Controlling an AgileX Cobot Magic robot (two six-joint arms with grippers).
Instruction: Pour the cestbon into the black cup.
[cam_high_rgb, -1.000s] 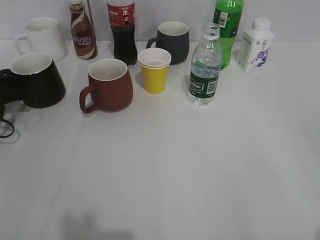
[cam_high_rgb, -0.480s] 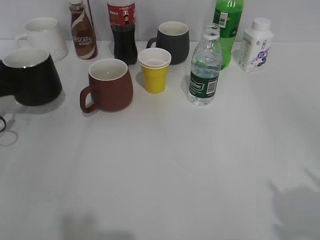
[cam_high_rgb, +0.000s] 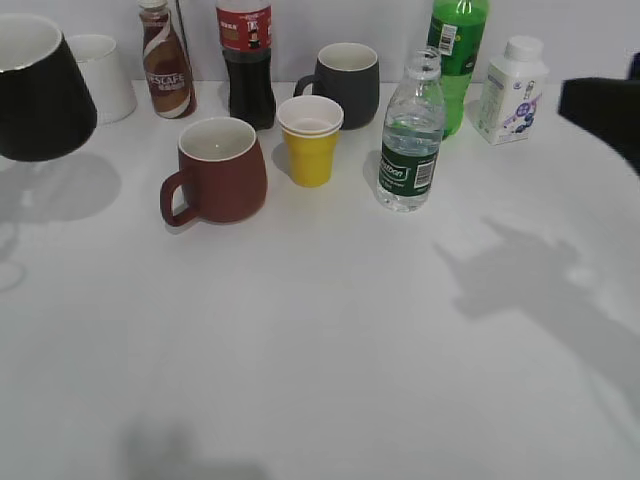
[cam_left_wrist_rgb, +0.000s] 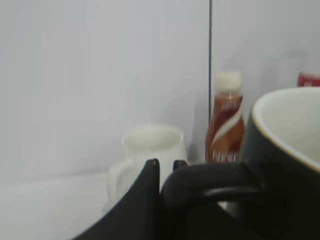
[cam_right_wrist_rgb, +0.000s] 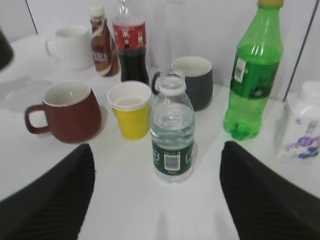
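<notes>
The black cup (cam_high_rgb: 35, 90), glossy with a white inside, hangs in the air at the far left, above the table. In the left wrist view my left gripper (cam_left_wrist_rgb: 166, 164) is shut on its loop handle (cam_left_wrist_rgb: 210, 177), with the cup body (cam_left_wrist_rgb: 285, 165) to the right. The gripper itself is out of the exterior view. The cestbon (cam_high_rgb: 410, 140), uncapped and partly full, stands upright at centre right. My right gripper (cam_right_wrist_rgb: 156, 150) is open and empty, a short way in front of the cestbon (cam_right_wrist_rgb: 172, 135), which sits between its fingers in the right wrist view. The right arm (cam_high_rgb: 605, 110) shows at the right edge.
A reddish-brown mug (cam_high_rgb: 220, 170) and a yellow paper cup (cam_high_rgb: 310, 140) stand left of the cestbon. Behind are a white mug (cam_high_rgb: 100, 75), a Nescafe bottle (cam_high_rgb: 165, 60), a cola bottle (cam_high_rgb: 245, 60), a dark grey mug (cam_high_rgb: 345, 82), a green soda bottle (cam_high_rgb: 457, 55) and a white milk bottle (cam_high_rgb: 512, 90).
The black cup has risen off the table and moved up and left. The right arm has come into view from the right, casting a shadow on the table.
</notes>
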